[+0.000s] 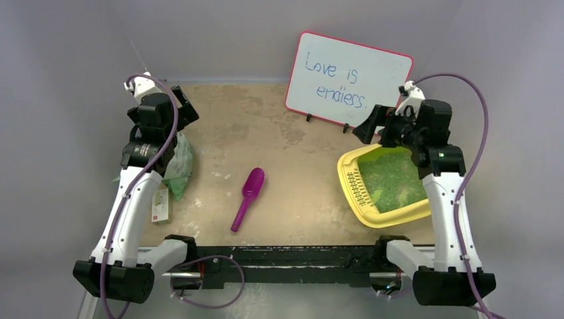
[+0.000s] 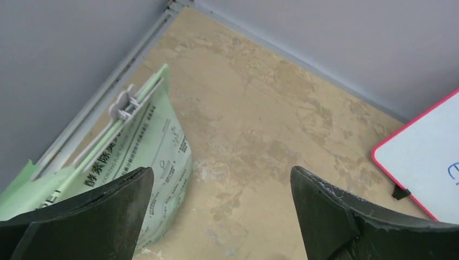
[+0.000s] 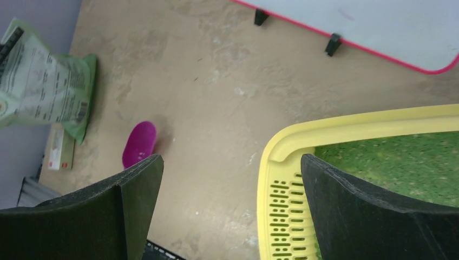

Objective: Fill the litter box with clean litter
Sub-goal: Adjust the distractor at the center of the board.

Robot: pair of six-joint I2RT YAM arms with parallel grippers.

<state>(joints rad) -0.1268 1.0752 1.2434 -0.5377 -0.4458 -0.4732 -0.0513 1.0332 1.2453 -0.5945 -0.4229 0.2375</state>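
The yellow litter box (image 1: 350, 167) lies at the right of the table, its slotted grille (image 1: 360, 189) on the left end. Green clean litter (image 1: 392, 181) covers its floor. My right gripper (image 1: 367, 128) hovers open over the box's far left corner. In the right wrist view its jaws (image 3: 233, 157) stand wide with nothing between them, above the rim (image 3: 346, 127) and the litter (image 3: 400, 162). My left gripper (image 1: 188, 106) is open at the far left, above the table beside the pale green bag (image 1: 178, 166); its jaws (image 2: 222, 170) are empty.
A magenta scoop (image 1: 247, 198) lies mid-table, bowl pointing away. The bag (image 2: 146, 146) stands by the left wall with a small card (image 1: 160, 205) near it. A red-framed whiteboard (image 1: 349, 78) leans at the back, right behind the box. Grey walls enclose the table.
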